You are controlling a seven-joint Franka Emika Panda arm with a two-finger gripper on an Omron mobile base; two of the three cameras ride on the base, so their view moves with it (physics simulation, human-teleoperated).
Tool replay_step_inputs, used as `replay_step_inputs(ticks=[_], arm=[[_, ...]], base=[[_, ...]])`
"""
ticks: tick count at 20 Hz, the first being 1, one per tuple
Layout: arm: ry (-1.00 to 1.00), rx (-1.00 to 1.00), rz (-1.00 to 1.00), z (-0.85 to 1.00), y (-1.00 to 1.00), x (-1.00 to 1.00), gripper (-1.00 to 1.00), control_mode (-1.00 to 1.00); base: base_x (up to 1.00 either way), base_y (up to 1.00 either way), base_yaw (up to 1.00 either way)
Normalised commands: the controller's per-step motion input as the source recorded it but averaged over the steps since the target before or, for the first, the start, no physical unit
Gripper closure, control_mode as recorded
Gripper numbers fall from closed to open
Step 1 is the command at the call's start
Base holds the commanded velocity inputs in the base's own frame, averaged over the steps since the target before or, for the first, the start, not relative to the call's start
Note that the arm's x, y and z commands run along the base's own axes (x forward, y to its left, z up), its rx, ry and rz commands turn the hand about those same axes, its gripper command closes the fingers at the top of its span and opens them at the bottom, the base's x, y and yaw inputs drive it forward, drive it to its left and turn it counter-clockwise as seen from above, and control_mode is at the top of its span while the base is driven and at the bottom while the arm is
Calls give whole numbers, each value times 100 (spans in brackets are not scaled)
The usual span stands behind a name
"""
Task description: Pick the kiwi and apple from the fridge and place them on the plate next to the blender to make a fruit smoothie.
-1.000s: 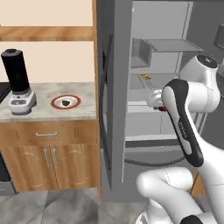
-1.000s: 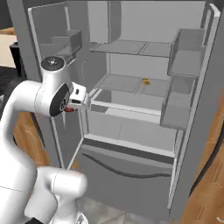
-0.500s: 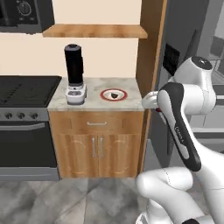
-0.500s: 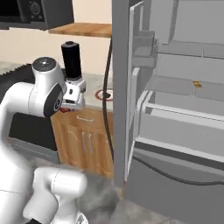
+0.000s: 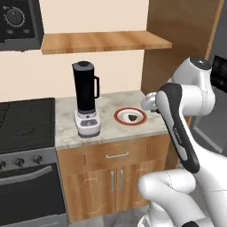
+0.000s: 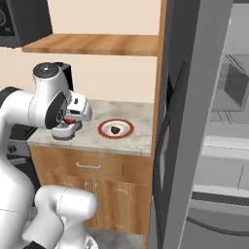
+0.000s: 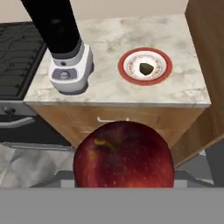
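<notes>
Half is done: the kiwi (image 7: 145, 68) is already set on the plate (image 7: 162, 74) beside the blender (image 7: 66, 48), while the apple (image 7: 124, 155) is held between the fingers, short of the surface (image 7: 109, 92), placement pending.

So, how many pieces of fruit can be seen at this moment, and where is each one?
2. The kiwi lies on the plate beside the blender; the apple is in the gripper. More may be hidden inside the fridge.
</notes>
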Motion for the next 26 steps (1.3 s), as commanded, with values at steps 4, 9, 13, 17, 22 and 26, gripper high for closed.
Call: replay_step_inputs(ticks=[4,9,13,17,22,26], arm=[[0,0,0,0,0,0,100,100],[0,0,0,0,0,0,100,100],[5,-1,0,-16,-6,16,100,-100],[29,-9,0,-100,-23,60,100,-100],[17,-9,0,-100,5,99,100,-100],[13,0,0,-99,9,96,100,-100]], base=[[86,12,-17],[81,0,-11],[66,2,-8],[0,0,0],[0,0,0],[0,0,0]])
